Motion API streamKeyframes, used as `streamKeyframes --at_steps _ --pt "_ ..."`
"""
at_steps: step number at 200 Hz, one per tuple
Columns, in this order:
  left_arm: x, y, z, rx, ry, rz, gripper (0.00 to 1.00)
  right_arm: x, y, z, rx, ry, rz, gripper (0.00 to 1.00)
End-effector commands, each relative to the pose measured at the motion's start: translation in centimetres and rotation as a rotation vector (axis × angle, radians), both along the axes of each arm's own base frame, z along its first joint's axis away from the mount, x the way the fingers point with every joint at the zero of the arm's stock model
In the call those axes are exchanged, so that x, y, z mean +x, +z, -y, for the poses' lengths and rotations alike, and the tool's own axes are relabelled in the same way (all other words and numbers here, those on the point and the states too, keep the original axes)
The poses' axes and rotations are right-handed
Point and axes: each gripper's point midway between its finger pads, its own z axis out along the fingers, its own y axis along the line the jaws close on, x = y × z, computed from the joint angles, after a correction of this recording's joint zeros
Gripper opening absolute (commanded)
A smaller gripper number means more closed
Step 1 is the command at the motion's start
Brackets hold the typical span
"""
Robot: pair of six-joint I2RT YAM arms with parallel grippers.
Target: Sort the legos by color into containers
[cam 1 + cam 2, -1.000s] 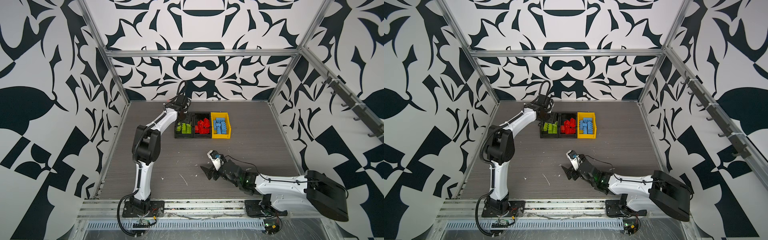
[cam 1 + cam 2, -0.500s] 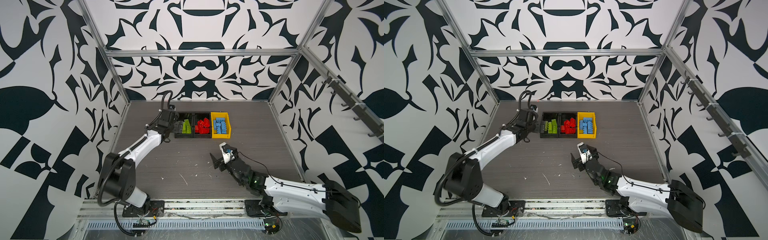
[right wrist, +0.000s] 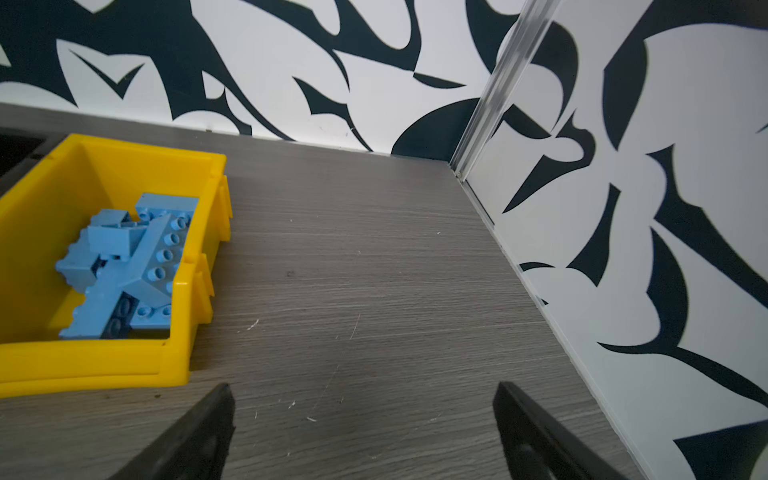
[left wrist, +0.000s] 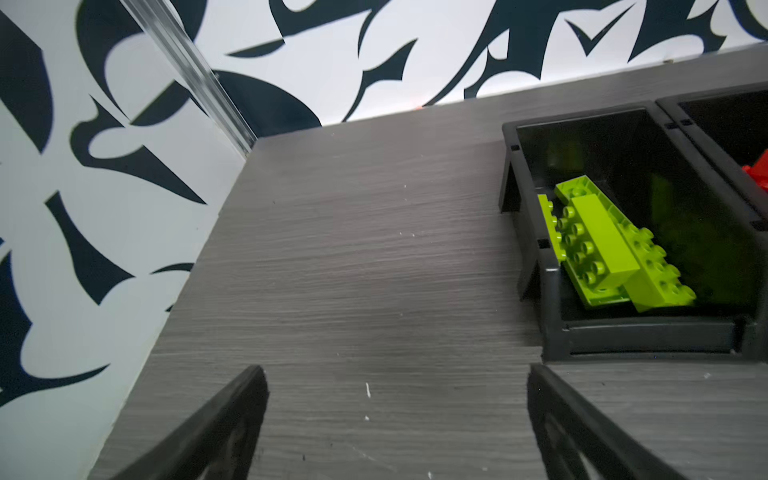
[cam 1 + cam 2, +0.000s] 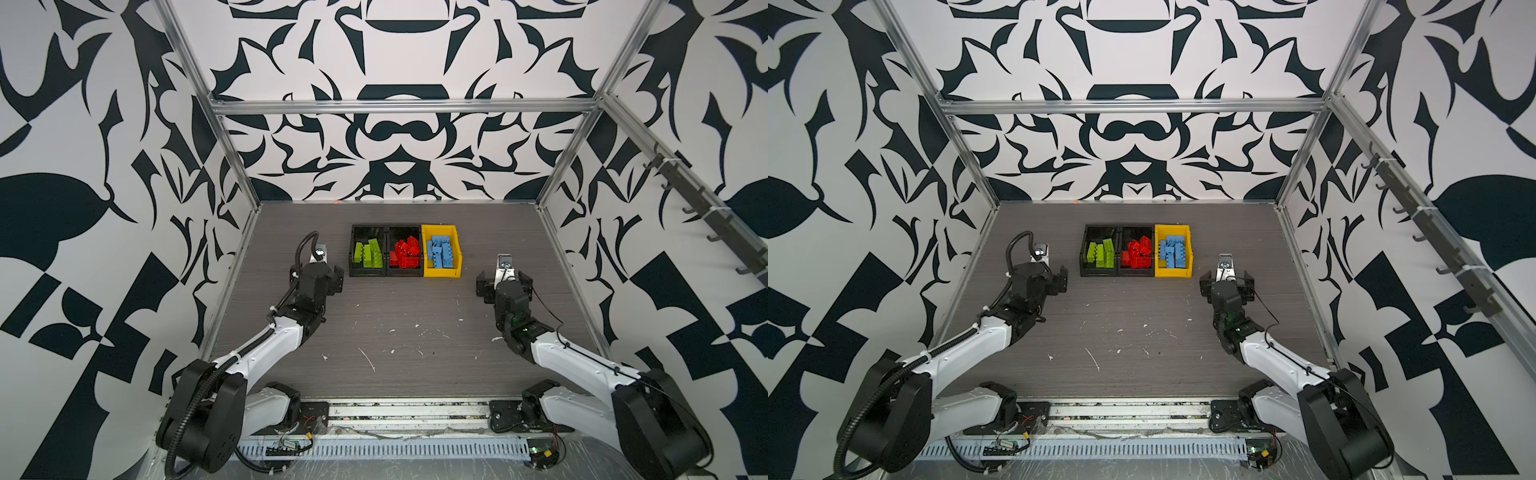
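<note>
"Sorting looked finished: the legos (image 5: 405, 255) lay by color inside the containers (image 5: 441, 272)."
"Yes; the left gripper (image 4: 397, 370) and right gripper (image 3: 363, 386) gaped wide, empty, flanking them. Next called only for parking."

The light is bright and even, and shadows on the grey table (image 5: 395, 316) are soft and faint. Both top views are sharp, with straight lines bending toward the edges. The wrist views are softer, and the near fingers (image 4: 216, 432) are blurred.

We log a grey wood-grain tabletop (image 5: 395, 299) with white flecks (image 5: 368, 359) near the middle, black-and-white patterned walls (image 5: 399, 145) on 3 sides, and a hook rail (image 5: 712, 232) on the right wall.
</note>
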Motion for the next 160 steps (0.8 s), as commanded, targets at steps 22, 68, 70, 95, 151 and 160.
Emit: streamKeyframes --at_steps 22,68,70,95,151,160 --pt "0.0 -1.4 -3.5 -0.153 0.008 0.162 1.0 2.1 -1.1 0.6 0.067 0.065 0.011 1.0" --pt "0.2 -2.7 -4.0 -0.174 -0.055 0.22 1.0 2.3 -2.4 1.1 0.035 0.082 0.058 0.99" --pt "0.2 -3.1 -4.1 -0.179 -0.053 0.216 1.0 2.3 -2.4 1.2 0.032 0.081 0.063 0.99" --pt "1.4 -5.0 -5.2 -0.23 -0.068 0.218 1.0 2.6 -3.8 1.4 0.013 0.071 0.079 0.99" --pt "1.9 -5.3 -3.6 -0.293 -0.177 0.109 1.0 4.0 -5.6 2.6 0.053 0.032 0.013 1.0" --pt "1.7 -5.1 -3.1 -0.29 -0.211 0.13 1.0 3.8 -5.6 2.7 0.052 0.027 0.014 0.99"
